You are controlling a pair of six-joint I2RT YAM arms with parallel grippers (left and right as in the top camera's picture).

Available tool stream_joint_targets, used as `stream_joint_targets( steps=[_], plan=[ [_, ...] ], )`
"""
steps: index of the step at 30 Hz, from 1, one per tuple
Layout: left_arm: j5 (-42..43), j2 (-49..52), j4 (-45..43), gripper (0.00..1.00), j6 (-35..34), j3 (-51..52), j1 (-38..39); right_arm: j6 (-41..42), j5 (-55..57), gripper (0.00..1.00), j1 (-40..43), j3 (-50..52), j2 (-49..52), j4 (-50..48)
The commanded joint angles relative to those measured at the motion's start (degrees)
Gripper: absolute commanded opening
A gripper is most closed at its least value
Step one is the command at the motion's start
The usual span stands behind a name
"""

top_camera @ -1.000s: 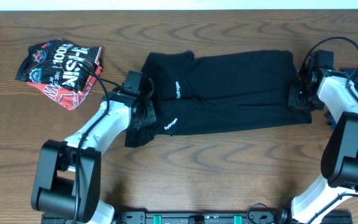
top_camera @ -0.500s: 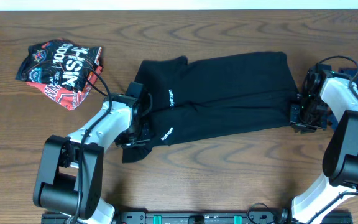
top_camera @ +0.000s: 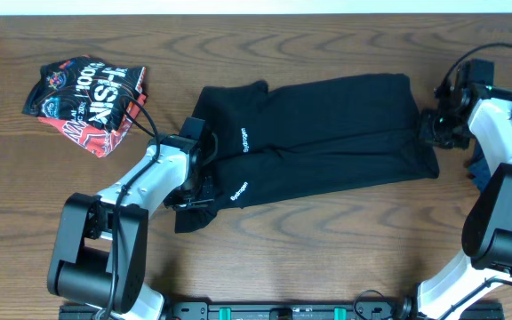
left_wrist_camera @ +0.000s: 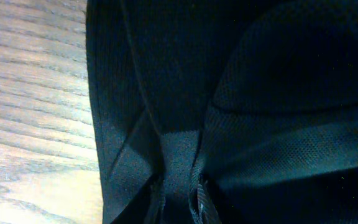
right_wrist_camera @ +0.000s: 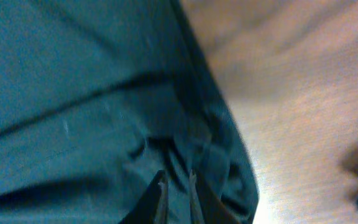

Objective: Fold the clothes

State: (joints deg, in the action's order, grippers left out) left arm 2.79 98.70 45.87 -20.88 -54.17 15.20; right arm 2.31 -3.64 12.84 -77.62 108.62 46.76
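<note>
Black shirt point(top_camera: 327, 133) lies spread across the middle of the table point(top_camera: 327, 258), its long side running left to right and tilted a little, with the left end lower. Two small white lettering marks point(top_camera: 244, 140) sit near its left end, one above the other. The cloth is mostly flat, with soft creases along its length and a bunched, folded flap at the lower left corner.

At that left end the left gripper point(top_camera: 198, 173) rests on the shirt. In the left wrist view its fingertips point(left_wrist_camera: 194, 202) are pressed close together, and a ridge of black cloth is gathered up between them: the jaws are narrow and pinching the shirt. Bare wood shows just to the left of the shirt's edge there.

The right gripper point(top_camera: 434, 132) is at the shirt's right edge, about halfway down it. In the right wrist view, which is blurred, its two fingers point(right_wrist_camera: 159, 190) stand nearly together over puckered cloth close to the hem. Whether any cloth is caught between them cannot be told.

A red-black plastic bag point(top_camera: 87, 100) lies crumpled near the far left corner of the table, well apart from the shirt. A blue garment point(top_camera: 476, 169) shows partly beside the right arm, near the right edge of the table.
</note>
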Motion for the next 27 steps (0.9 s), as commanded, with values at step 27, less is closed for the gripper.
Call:
stream_joint_targets(
  steps=[27],
  plan=[
    [-7.1, 0.5, 4.5, 0.21, 0.7, 0.5, -0.1, 7.2, 15.0, 0.01, 0.5, 3.3, 11.4, 22.5]
  ],
)
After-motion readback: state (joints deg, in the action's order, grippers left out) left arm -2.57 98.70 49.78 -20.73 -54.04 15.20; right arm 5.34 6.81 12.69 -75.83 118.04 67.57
